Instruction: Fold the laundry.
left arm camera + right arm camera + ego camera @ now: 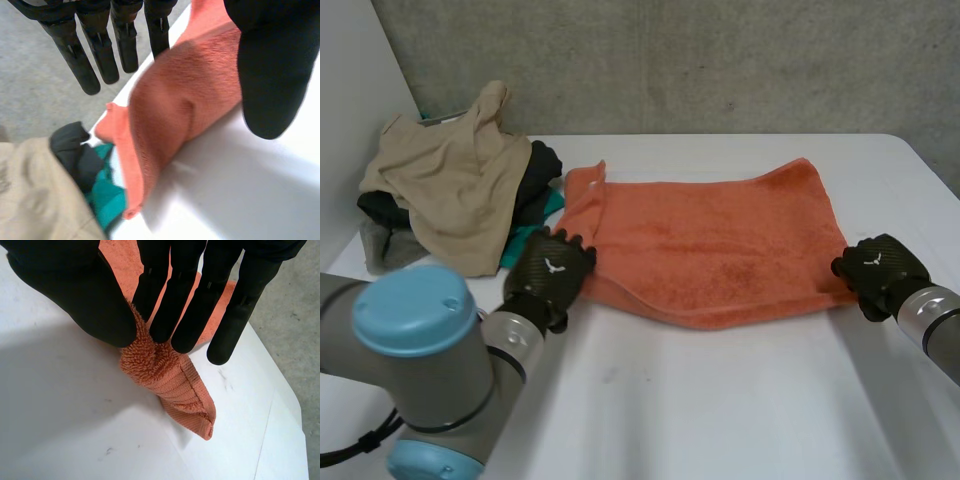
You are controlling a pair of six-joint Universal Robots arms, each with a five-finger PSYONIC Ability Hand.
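- The orange towel lies spread across the middle of the table.
- The left hand grasps the towel's near left corner, which is raised between thumb and fingers.
- The right hand pinches the near right corner between thumb and fingers.
- The clothes pile sits at the far left.

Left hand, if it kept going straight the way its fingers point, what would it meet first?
Probably more of the orange towel it pinches: the left hand points along the towel's left edge. The clothes pile lies just beside that line, so it might brush that.
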